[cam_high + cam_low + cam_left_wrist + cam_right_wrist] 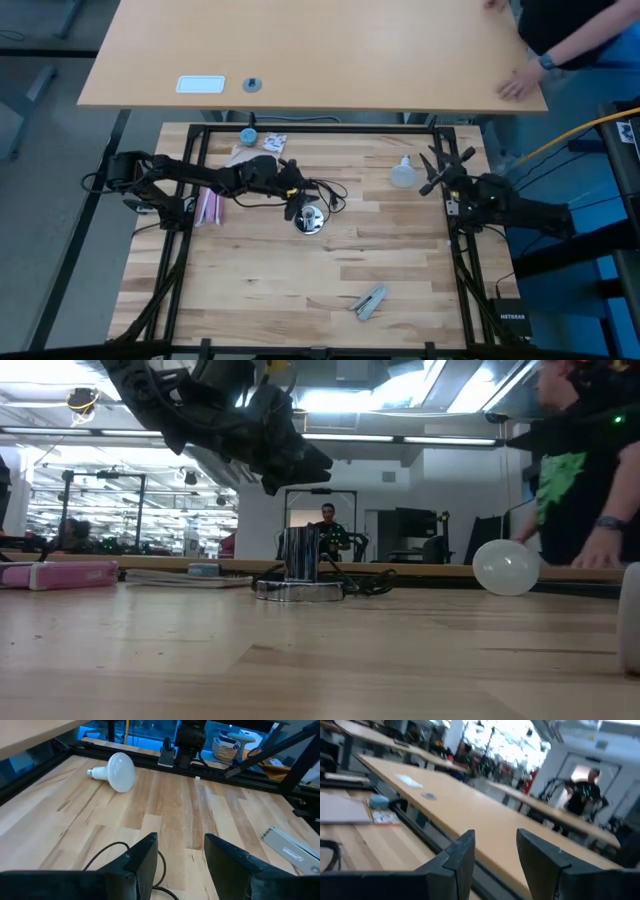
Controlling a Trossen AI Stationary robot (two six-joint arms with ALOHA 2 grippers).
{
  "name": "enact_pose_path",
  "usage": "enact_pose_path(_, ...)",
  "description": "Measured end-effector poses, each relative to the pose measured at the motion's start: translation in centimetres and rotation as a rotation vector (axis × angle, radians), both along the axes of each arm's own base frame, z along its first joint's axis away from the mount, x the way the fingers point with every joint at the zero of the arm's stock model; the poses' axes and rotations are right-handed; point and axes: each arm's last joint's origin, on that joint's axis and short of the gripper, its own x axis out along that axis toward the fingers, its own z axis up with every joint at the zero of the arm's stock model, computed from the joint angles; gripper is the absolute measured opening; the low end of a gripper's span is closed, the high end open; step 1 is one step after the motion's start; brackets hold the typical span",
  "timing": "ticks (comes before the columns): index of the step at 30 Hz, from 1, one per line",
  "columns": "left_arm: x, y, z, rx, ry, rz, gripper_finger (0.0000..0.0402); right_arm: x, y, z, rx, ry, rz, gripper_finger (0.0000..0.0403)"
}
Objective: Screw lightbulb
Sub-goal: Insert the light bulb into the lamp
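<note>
The lightbulb (403,174), frosted white, lies on its side on the wooden table toward the far right; it also shows in the left wrist view (117,770) and the low view (507,567). A shiny silver socket base (310,220) with a black cord stands near the table's middle (300,570). My left gripper (298,203) hovers just above and left of that base, open, with nothing between its fingers (180,842). My right gripper (445,162) is raised at the right edge, just right of the bulb and apart from it, open (495,837).
A pink case (208,205), papers (265,143) and a blue cap (248,136) lie at the far left. A grey tool (370,300) lies near the front. A person's hand (520,85) rests on the tan table (300,50) beyond.
</note>
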Motion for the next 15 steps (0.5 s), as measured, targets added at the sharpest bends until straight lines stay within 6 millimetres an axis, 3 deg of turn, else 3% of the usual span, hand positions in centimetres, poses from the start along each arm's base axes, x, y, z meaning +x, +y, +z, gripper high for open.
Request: enact_pose_path(15, 0.0, 0.2, 0.0, -0.011, 0.001, 0.011, 0.0155, 3.5, -0.6, -3.0, 0.227, 0.130, -0.142, 0.0150)
